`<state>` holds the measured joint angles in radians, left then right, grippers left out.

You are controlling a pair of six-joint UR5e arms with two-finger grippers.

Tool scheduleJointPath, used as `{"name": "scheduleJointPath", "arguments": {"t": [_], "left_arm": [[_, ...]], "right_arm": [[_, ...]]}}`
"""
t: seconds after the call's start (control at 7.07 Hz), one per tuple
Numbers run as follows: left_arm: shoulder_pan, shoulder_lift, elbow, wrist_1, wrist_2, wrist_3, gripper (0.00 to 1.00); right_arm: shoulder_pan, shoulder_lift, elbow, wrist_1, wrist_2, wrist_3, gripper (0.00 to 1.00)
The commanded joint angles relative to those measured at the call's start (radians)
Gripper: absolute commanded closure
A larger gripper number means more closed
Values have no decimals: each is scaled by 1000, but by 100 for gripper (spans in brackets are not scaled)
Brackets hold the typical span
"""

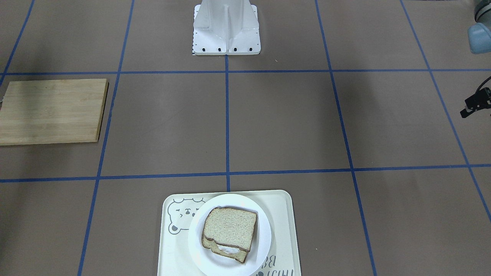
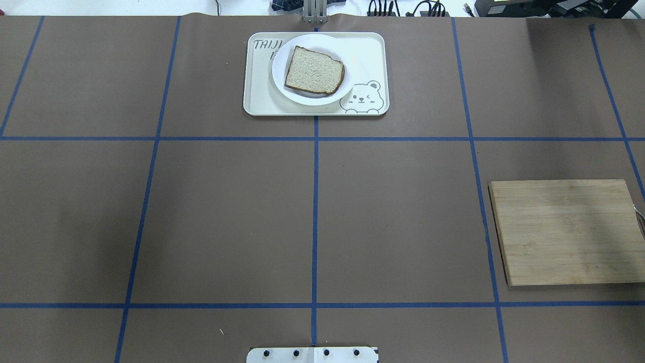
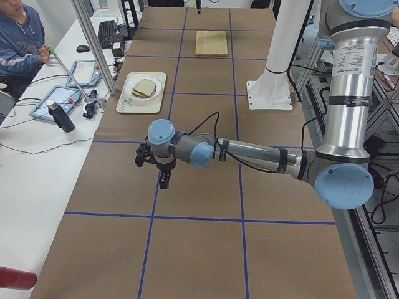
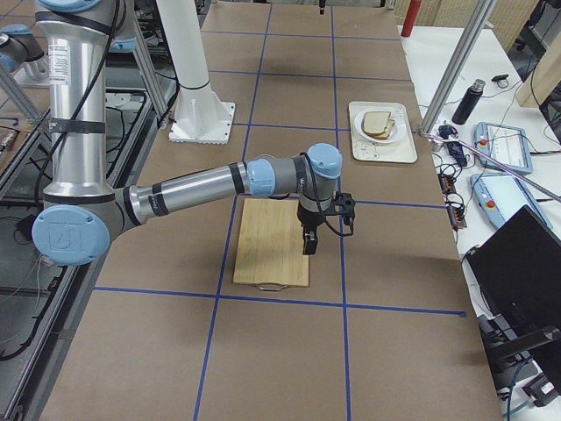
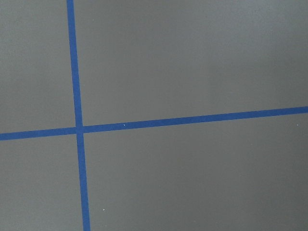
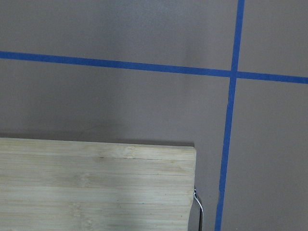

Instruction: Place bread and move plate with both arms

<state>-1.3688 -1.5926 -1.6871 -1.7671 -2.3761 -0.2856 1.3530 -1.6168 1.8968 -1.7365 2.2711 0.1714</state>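
Observation:
The bread [image 1: 230, 228] [image 2: 315, 70], a plain brown slice, lies on top of a lower slice whose white filling [image 1: 229, 251] peeks out. Both sit on the white plate [image 1: 261, 234] [image 2: 347, 63], which rests on the cream bear tray [image 1: 285, 230] [image 2: 257, 96]. My left gripper [image 3: 163, 182] hangs fingers-down over bare table, far from the tray; I cannot tell if it is open or shut. Only a black bit of it [image 1: 475, 102] shows in the front view. My right gripper [image 4: 308, 241] hangs over the wooden board's edge; I cannot tell its state.
A wooden cutting board [image 2: 564, 232] [image 1: 51, 111] [image 6: 96, 187] with a metal handle lies on the robot's right side. The white robot base [image 1: 226, 30] stands at the table's near-robot edge. Operators' devices and a dark bottle [image 3: 62, 115] lie beyond the tray side.

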Motion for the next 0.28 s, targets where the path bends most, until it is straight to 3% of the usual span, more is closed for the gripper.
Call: {"name": "scheduleJointPath", "arguments": {"t": [0.0,0.14], "left_arm": [[-1,3,-3,0,2,-1,2],[-1,3,-5,0,2,-1,2]], "right_arm": [[0,-2,1,0,2,0,0],[0,-2,5,0,2,0,0]]}}
